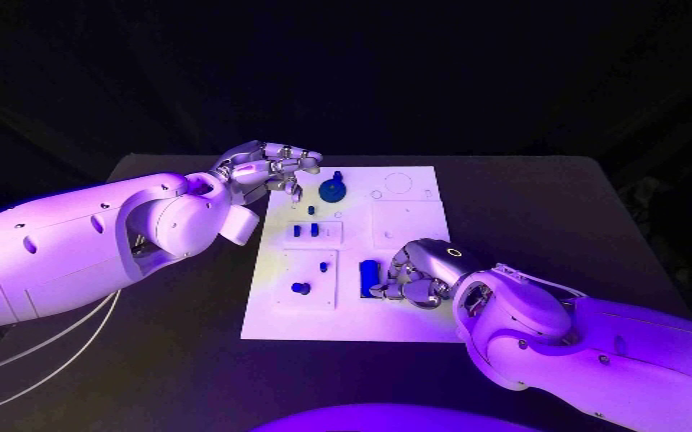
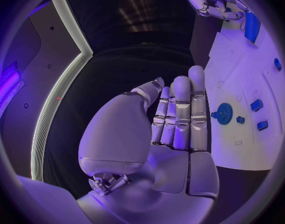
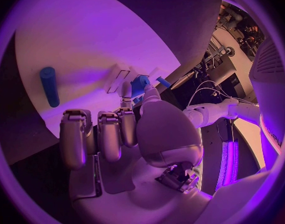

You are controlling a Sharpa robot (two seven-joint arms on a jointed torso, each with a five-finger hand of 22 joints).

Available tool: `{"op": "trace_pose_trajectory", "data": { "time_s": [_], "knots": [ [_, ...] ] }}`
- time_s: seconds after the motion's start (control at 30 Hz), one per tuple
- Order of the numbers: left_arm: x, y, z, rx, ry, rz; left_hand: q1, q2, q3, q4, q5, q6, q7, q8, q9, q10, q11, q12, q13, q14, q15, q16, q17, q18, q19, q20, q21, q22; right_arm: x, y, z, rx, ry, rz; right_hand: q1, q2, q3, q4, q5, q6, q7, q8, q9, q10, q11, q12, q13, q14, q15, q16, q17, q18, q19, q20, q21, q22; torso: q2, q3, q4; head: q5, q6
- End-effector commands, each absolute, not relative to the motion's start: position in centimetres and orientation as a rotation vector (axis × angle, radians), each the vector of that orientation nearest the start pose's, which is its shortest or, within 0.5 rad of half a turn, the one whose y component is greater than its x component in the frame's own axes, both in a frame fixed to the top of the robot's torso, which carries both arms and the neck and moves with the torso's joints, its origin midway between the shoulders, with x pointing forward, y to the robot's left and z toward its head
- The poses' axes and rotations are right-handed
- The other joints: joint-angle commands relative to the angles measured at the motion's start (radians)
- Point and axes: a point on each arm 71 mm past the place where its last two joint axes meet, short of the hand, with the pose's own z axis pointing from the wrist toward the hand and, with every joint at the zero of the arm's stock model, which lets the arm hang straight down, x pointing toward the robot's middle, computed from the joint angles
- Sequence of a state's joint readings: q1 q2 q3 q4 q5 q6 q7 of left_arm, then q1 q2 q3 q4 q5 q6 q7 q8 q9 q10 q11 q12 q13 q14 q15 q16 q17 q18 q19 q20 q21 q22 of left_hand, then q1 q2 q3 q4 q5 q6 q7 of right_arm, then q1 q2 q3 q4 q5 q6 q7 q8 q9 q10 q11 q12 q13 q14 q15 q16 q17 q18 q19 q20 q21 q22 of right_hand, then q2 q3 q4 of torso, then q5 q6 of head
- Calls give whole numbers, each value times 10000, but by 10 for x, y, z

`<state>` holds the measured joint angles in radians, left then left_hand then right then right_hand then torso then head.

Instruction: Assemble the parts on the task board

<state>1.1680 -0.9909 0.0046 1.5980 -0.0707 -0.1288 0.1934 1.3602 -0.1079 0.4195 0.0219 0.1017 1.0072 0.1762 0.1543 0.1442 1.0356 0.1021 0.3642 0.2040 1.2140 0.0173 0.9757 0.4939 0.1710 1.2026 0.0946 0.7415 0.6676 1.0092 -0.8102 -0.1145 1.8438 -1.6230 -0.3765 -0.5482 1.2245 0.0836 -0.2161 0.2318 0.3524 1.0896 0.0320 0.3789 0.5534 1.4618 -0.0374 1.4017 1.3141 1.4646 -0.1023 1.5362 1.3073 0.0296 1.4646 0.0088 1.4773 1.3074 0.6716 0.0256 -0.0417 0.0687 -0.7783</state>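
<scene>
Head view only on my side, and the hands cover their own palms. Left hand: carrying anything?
Observer: No. In the left wrist view the left hand holds nothing, its fingers straight and side by side. The blue gear lies on the task board beyond the fingertips.
Operator: Right hand on the long blue cylinder?
Observer: No. In the right wrist view the blue cylinder lies flat on the board, apart from the right hand.
Operator: So what is it on?
Observer: A small blue part sits between its thumb tip and a fingertip. I cannot tell whether it is pinched.
</scene>
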Motion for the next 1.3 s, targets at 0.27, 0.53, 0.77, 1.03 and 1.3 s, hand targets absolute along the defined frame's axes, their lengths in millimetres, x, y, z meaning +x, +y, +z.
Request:
{"op": "trace_pose_trajectory", "data": {
  "time_s": [0.27,0.53,0.77,1.03,1.3],
  "knots": [
    [467,246,-181,-11268,16710,-15545,-40,49,-46,11,12,-55,10,51,16,-92,-3,33,9,-59,13,-42,-16,129,-16,76,-41,-13,369,-113,-256,-1197,18691,5945,387,243,86,-47,-52,5,-92,24,2,391,-89,47,1614,970,-56,50,2191,-78,806,-82,62,2027,-3,-3,5,-20,20],
    [466,247,-181,-11289,16704,-15502,-40,49,-46,11,12,-55,10,51,16,-92,-3,33,9,-59,13,-42,-16,129,-16,76,-41,-13,368,-116,-255,-1216,18666,5905,459,91,69,-111,-207,6,-92,34,9,393,-88,47,1621,968,-59,44,2181,-75,802,-86,46,2020,2,-2,-3,-3,-4],
    [466,249,-181,-11303,16693,-15471,-40,49,-46,11,12,-55,10,51,16,-92,-3,33,9,-59,13,-42,-16,129,-16,76,-41,-13,365,-120,-252,-1191,18571,6053,368,-49,-12,-73,-344,18,-72,44,13,390,-74,36,1620,966,-50,39,2174,-74,800,-84,39,2019,-2,2,2,17,-17],
    [466,249,-181,-11304,16678,-15455,-40,49,-46,11,12,-55,10,51,16,-92,-3,33,9,-59,13,-42,-16,129,-16,76,-41,-13,363,-126,-249,-1018,18353,6241,130,-130,-123,97,-552,37,-57,60,18,393,-56,35,1628,965,-34,35,2169,-71,797,-72,23,2014,-7,0,-7,35,-35],
    [466,249,-181,-11287,16680,-15485,-40,49,-46,11,12,-55,10,51,16,-92,-3,33,9,-59,13,-42,-16,129,-16,76,-41,-13,367,-134,-249,-684,18128,6130,543,24,141,-100,-535,-77,-70,5,-3,278,-73,-226,1495,940,-48,-42,2056,-40,760,-80,-106,1934,-11,1,6,-6,-15]
  ]
}}
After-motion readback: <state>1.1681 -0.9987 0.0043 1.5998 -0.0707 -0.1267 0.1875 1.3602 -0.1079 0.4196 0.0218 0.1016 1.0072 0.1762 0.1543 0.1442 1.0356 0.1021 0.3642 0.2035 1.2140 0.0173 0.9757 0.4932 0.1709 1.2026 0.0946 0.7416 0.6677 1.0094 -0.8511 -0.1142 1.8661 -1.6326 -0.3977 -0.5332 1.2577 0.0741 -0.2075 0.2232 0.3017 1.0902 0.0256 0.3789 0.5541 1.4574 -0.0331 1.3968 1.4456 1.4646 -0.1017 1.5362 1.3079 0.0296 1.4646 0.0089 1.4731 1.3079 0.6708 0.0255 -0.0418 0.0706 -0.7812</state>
